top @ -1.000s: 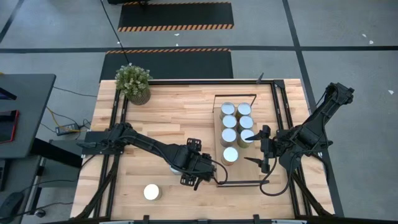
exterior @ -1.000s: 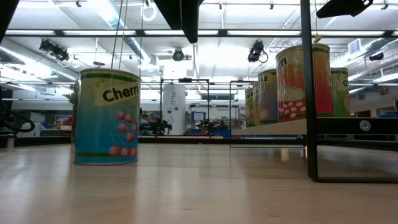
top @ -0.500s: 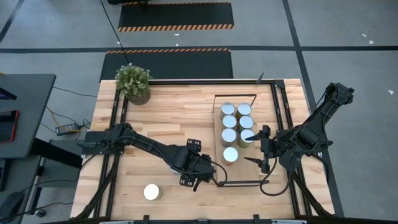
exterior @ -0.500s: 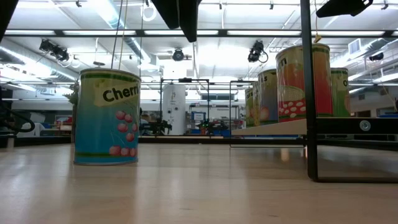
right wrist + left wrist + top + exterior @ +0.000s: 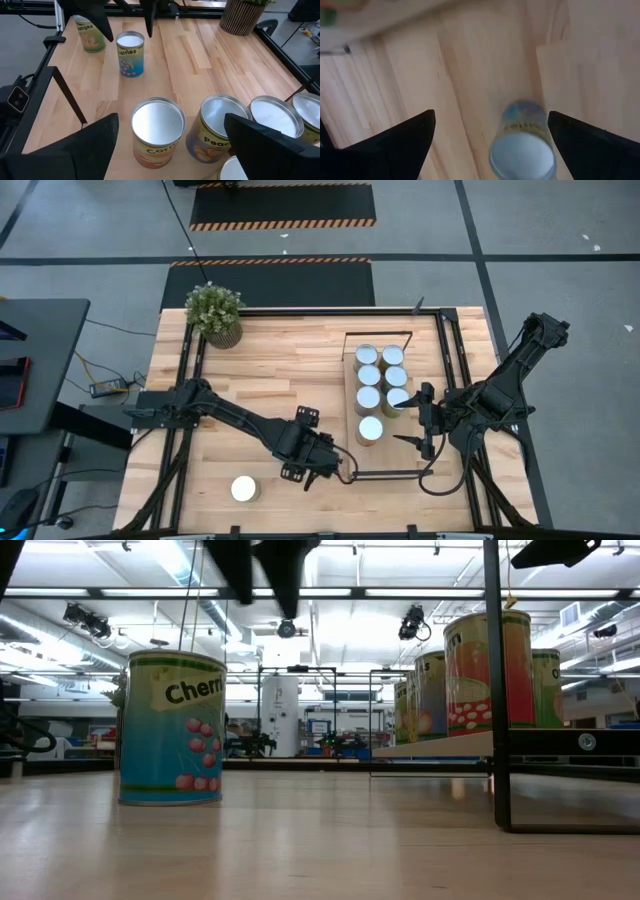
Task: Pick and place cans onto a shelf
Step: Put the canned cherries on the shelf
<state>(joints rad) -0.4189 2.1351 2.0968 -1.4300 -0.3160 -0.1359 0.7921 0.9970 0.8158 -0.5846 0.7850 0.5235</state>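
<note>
Several cans (image 5: 369,396) stand upright in two rows on the shelf (image 5: 430,748); they also show in the right wrist view (image 5: 157,125). A blue cherries can (image 5: 170,728) stands on the tabletop left of the shelf. In the high view my left arm hides it. An oranges can (image 5: 243,489) stands nearer the table's front edge. My left gripper (image 5: 491,114) is open and hangs above the cherries can (image 5: 522,150), a little to its right. My right gripper (image 5: 171,117) is open and empty beside the shelf's right side (image 5: 426,420).
A potted plant (image 5: 214,312) stands at the table's far left corner. The shelf's black frame (image 5: 385,474) reaches toward the table's front edge. Black rails (image 5: 186,370) run along the table's left and right sides. Bare wood lies between plant and shelf.
My left gripper has gone slightly toward the table's left edge, away from the shelf and toward the cherries can, staying high above the table. The cans have not moved.
</note>
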